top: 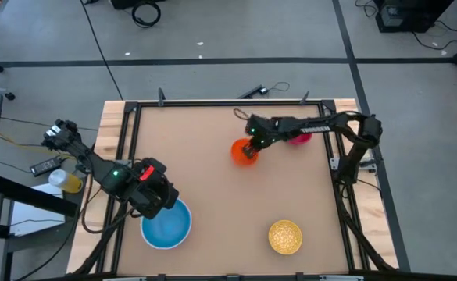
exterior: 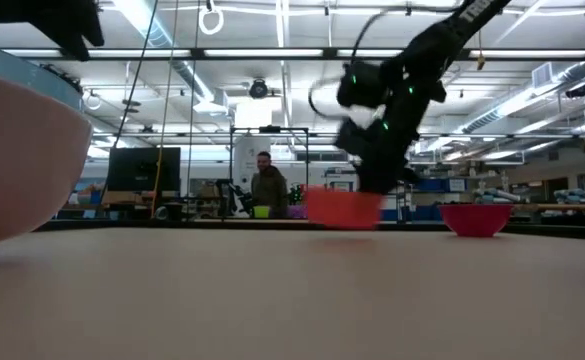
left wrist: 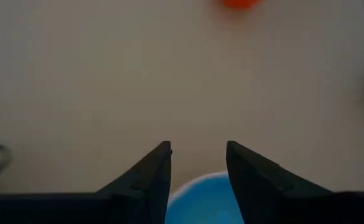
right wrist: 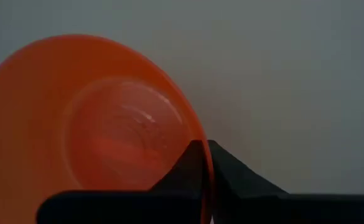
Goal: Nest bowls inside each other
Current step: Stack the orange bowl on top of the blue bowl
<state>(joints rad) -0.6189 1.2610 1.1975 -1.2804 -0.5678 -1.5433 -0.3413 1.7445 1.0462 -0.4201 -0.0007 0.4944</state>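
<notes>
The small orange bowl is at the table's far middle, with my right gripper shut on its rim. Just behind that arm sits the magenta-red bowl. The gold-yellow speckled bowl rests on its base near the front right. At the front left the light blue bowl stands, whitish on the outside. My left gripper hangs open above the blue bowl's far edge, touching nothing. My right gripper pinches the orange bowl's rim on its right side. One finger is inside the bowl and the other outside. The fingers slant down from the table's right. The bowl is mouth up, and I cannot tell whether its base is on the table.
A black rail frame and wooden side strips bound the tabletop. There is bare board in the middle. A yellow container stands off the table at left. A person stands far back in the room.
</notes>
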